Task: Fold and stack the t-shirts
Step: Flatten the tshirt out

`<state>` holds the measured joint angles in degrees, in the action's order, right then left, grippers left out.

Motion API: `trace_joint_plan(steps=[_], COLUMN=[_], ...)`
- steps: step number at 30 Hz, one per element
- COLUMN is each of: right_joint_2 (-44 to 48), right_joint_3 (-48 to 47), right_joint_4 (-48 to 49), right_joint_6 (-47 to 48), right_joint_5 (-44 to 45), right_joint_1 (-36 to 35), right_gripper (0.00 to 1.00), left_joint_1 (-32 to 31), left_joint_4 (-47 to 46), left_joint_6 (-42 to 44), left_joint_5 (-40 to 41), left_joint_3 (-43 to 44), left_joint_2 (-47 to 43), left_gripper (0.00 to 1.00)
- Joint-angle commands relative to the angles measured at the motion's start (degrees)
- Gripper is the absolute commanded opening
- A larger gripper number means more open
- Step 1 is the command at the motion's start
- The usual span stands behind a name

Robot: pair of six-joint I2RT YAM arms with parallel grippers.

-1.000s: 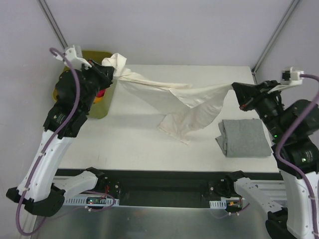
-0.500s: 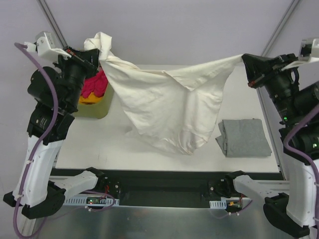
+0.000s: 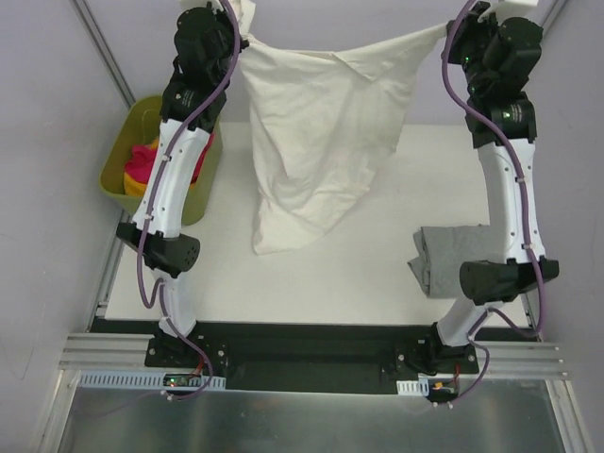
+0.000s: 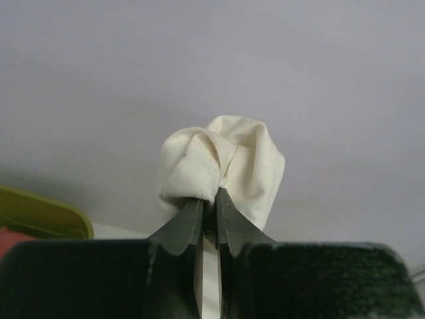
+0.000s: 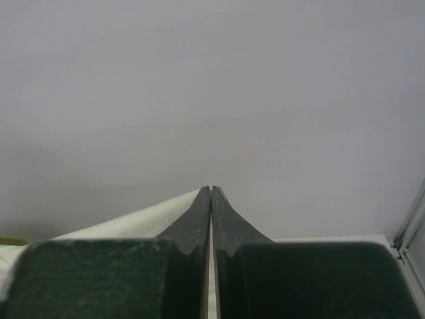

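The large cream-white t-shirt (image 3: pixel 316 132) hangs high above the table, stretched between both raised grippers. My left gripper (image 3: pixel 243 21) is shut on a bunched corner of it, seen as a cream wad (image 4: pixel 222 163) above the closed fingers in the left wrist view. My right gripper (image 3: pixel 451 26) is shut on the other top corner; a thin cream edge (image 5: pixel 133 226) runs left from its closed fingers. The shirt's lower end hangs near the table. A folded grey t-shirt (image 3: pixel 451 260) lies at the right side of the table. Pink, red and yellow shirts (image 3: pixel 151 168) sit in the tub.
An olive-green plastic tub (image 3: pixel 127 142) stands at the table's back left corner, its rim also in the left wrist view (image 4: pixel 40 212). The white table (image 3: pixel 311 274) lies below. Metal frame posts stand at the back corners.
Both arms have swung up and toward the table's back edge, lifting the cream shirt from a sag over the table to hanging nearly vertical. The grips held throughout.
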<state>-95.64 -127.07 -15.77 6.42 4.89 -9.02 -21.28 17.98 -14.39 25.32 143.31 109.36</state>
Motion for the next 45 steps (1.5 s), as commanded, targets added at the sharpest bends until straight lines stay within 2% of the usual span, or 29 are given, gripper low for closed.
trace_joint_plan(steps=[1, 3, 6, 7, 8, 9, 10, 11, 12, 13, 14, 15, 16, 18, 20, 21, 28, 32, 39, 42, 45], right_joint_2=[0.9, 2.5, 8.8, 13.9, 16.8, 19.3, 22.4, 27.0, 29.6, 31.8, 35.6, 37.1, 38.1, 39.4, 38.2, 37.6, 33.8, 33.4, 33.4, 33.1, 33.3], right_joint_3=[-8.3, -7.1, 2.4, 6.4, 16.2, 21.1, 25.6, 34.6, 38.9, 44.1, 51.7, 55.4, 58.3, 63.9, 65.4, 66.4, 64.9, 63.5, 65.1, 65.6, 66.0], right_joint_4=[15.4, 17.1, 16.5, 16.0, 14.5, 13.1, 9.3, 5.7, 2.6, -1.9, -4.8, -11.7, -14.8, -24.2, -29.0, -32.0, -34.9, -35.0, -34.9, -34.5, -33.5], right_joint_6=[-1.4, -0.1, 3.6, 4.3, 5.8, 6.4, 6.9, 7.3, 5.3, 4.0, 2.4, -1.0, -2.9, -8.4, -9.4, -10.5, -11.6, -11.0, -10.7, -10.5, -10.5], right_joint_5=[-1.7, -0.3, 2.0, 2.5, 3.5, 4.6, 5.6, 7.5, 10.3, 13.1, 17.1, 18.9, 20.5, 22.2, 18.3, 17.6, 16.9, 16.9, 16.5, 15.8, 14.8], right_joint_1=[1.5, 1.5, 2.1, 2.5, 2.7, 2.9, 3.6, 3.8, 3.9, 4.4, 4.5, 5.1, 5.5, 6.5, 7.5, 7.5, 7.5, 7.6, 7.6, 7.5, 7.6], right_gripper=[0.01, 0.01, 0.01, 0.01, 0.01, 0.01, 0.01, 0.01, 0.01, 0.01, 0.01, 0.01, 0.01, 0.01, 0.01, 0.01, 0.01, 0.01, 0.01, 0.01, 0.01], left_joint_1=[2.8, 3.1, 3.1, 3.1, 3.1, 3.0, 3.1, 3.0, 3.0, 3.0, 2.8, 2.7, 2.6, 2.5, 2.5, 2.5, 1.9, 0.3, -1.0, -2.0, -3.4], left_joint_4=[-9.6, -15.5, -15.6, -15.6, -15.6, -15.5, -15.5, -15.4, -14.9, -14.8, -14.5, -11.9, -10.5, -4.8, -0.9, 0.6, 1.4, 4.0, 6.5, 6.9, 7.1], left_joint_6=[0.2, -1.2, -2.9, -5.0, -6.3, -8.2, -11.9, -14.2, -16.8, -21.1, -22.9, -25.1, -28.0, -28.1, -27.4, -27.0, -27.3, -25.9, -27.6, -27.5, -27.9], left_joint_5=[-9.0, -9.5, -7.8, -6.1, -5.6, -5.4, -5.3, -5.9, -7.0, -8.6, -11.4, -12.0, -12.8, -14.2, -15.3, -18.8, -36.9, -39.8, -41.4, -42.4, -41.9], left_joint_3=[5.2, 0.2, -9.3, -18.4, -24.0, -30.0, -42.1, -48.4, -54.6, -65.8, -70.7, -78.1, -80.8, -84.5, -84.9, -85.1, -86.8, -88.6, -97.6, -97.9, -97.3], left_joint_2=[-1.2, -5.1, -10.0, -14.0, -16.3, -18.8, -24.0, -26.5, -29.1, -33.8, -36.0, -37.9, -40.9, -42.9, -43.9, -43.8, -34.2, -31.3, -32.3, -29.7, -26.5], left_gripper=[0.0, 0.02, 0.12, 0.13, 0.15, 0.18, 0.23, 0.33, 0.59, 0.68, 0.76, 0.97, 0.99, 0.99, 0.99, 0.99, 0.99, 0.99, 0.99, 0.99, 0.91])
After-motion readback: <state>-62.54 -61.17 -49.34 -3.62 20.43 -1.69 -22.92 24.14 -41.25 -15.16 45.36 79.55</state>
